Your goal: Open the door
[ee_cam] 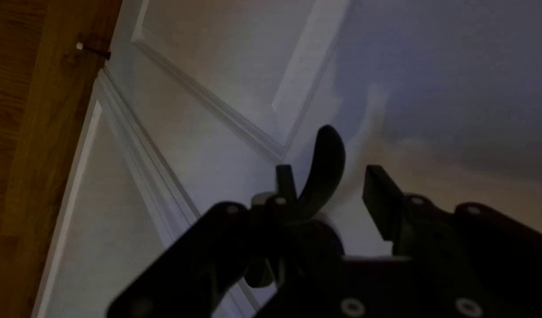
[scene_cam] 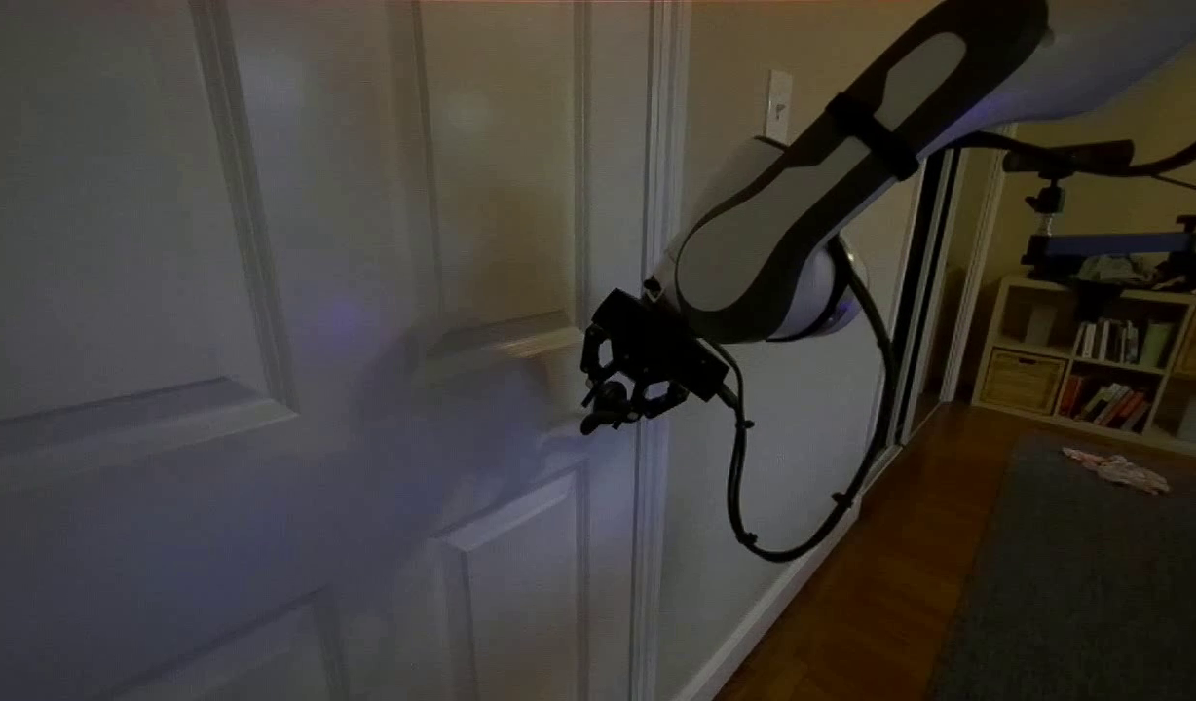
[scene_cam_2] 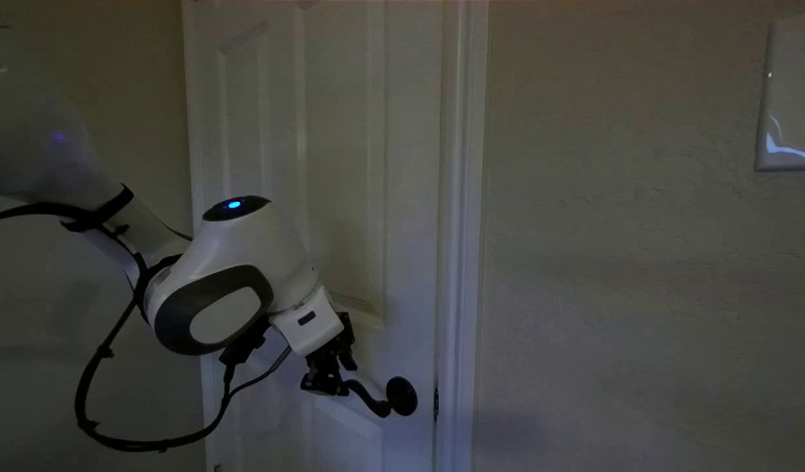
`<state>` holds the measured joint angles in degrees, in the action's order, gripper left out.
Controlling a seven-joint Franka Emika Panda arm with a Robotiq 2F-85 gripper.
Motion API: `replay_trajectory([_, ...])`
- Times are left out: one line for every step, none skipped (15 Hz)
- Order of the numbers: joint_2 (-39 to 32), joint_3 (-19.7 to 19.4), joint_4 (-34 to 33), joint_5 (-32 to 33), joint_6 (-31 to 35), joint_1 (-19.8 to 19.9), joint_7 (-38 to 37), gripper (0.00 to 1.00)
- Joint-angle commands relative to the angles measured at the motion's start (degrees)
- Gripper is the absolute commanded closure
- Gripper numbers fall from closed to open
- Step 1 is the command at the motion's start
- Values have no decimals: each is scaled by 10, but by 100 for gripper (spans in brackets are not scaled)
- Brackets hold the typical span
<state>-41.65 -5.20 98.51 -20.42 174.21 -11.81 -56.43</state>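
Observation:
The white panelled door stands in or near its frame; it also shows in an exterior view and the wrist view. Its dark curved lever handle sits near the door edge, with a round dark base. My gripper is at the lever's free end, pointing down toward it. In the wrist view the gripper is open, with a wide gap. The lever rises between the fingers, close to the left finger and apart from the right one. I cannot tell whether the left finger touches it.
The white door frame and plain wall adjoin the handle side. A switch plate is on the wall. A cable loops below the arm. A doorstop sticks out low down. A bookshelf and rug are farther off.

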Motion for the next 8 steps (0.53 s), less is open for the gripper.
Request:
replay_trajectory([-24, -11, -32, -1, 7, -10, -16, 60])
replay_trajectory([-28, -9, -37, -1, 6, -8, -14, 59])
replay_trajectory([-32, -8, -41, -1, 4, -7, -13, 58])
replay_trajectory([-37, -9, -47, 0, 3, -7, -12, 57])
replay_trajectory([-42, -8, -54, 0, 2, -6, -11, 62])
replay_trajectory([-47, -8, -59, 0, 1, -5, -11, 64])
replay_trajectory([-51, -7, -63, 0, 0, -4, -9, 67])
replay_trajectory([-55, -8, -68, 1, -1, -4, -9, 78])
